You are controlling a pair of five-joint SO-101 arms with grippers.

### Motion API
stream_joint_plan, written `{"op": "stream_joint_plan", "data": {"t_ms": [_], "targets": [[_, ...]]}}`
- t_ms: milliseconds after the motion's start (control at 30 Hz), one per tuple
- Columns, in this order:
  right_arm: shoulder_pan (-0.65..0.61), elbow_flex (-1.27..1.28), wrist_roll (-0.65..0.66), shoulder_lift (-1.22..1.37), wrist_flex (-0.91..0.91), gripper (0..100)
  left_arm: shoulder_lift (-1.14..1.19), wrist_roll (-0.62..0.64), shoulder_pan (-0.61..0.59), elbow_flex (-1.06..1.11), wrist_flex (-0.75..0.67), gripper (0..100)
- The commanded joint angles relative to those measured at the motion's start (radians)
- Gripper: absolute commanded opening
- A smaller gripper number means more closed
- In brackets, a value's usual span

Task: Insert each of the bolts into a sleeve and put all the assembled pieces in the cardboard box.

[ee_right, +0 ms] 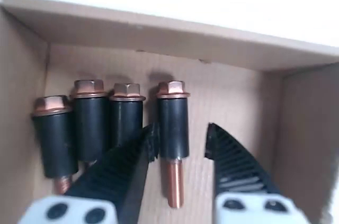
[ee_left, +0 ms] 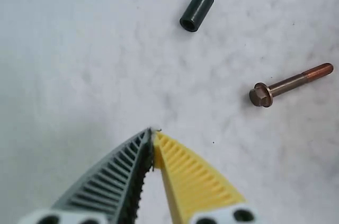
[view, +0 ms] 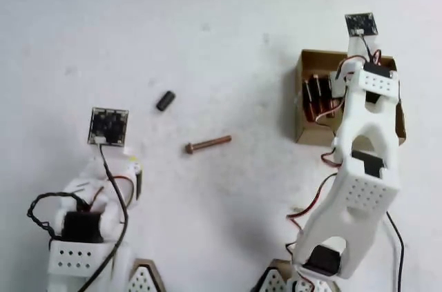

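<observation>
A loose copper bolt (view: 207,143) (ee_left: 290,84) lies on the white table, with a black sleeve (view: 165,101) (ee_left: 196,10) lying apart from it, farther from the arms. My left gripper (ee_left: 152,132) is shut and holds nothing, a short way back from both. The cardboard box (view: 319,57) (ee_right: 159,33) sits at the right, and several assembled bolt-and-sleeve pieces (view: 316,95) lie side by side in it. My right gripper (ee_right: 180,139) is open inside the box. Its fingers stand on either side of the assembled piece (ee_right: 173,123) at the end of the row.
The left arm (view: 90,195) sits at the table's near left. The right arm (view: 362,168) stretches over the box and covers part of it. The white table (view: 228,50) extends beyond and between the arms.
</observation>
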Motion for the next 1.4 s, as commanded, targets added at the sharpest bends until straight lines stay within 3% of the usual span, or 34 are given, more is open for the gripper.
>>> {"op": "stream_joint_plan", "data": {"t_ms": [0,233,500,700,867,967,1233,1367], "targets": [[-0.008,-0.040,0.003,-0.147,0.079,8.7,-0.004,0.003,-0.010,-0.005,-0.026,2],[-0.107,-0.040,0.003,-0.325,0.291,7.7,-0.004,0.003,-0.013,-0.009,-0.012,2],[-0.269,-0.040,0.000,-0.570,0.484,7.7,-0.004,0.003,-0.099,-0.121,0.133,2],[-0.418,-0.040,-0.207,-0.723,0.599,8.0,-0.004,-0.114,-0.105,-0.166,0.203,2],[-0.565,-0.038,-0.245,-0.745,0.664,7.9,-0.004,-0.129,-0.105,-0.169,0.222,2],[-0.621,-0.020,-0.245,-0.746,0.676,7.7,-0.004,-0.206,-0.104,-0.167,0.232,2],[-0.716,0.106,-0.247,-0.745,0.561,7.7,-0.004,-0.212,-0.108,-0.069,0.143,2],[-0.759,0.170,-0.351,-0.745,0.487,8.0,-0.004,-0.209,-0.110,-0.044,0.127,2]]}}
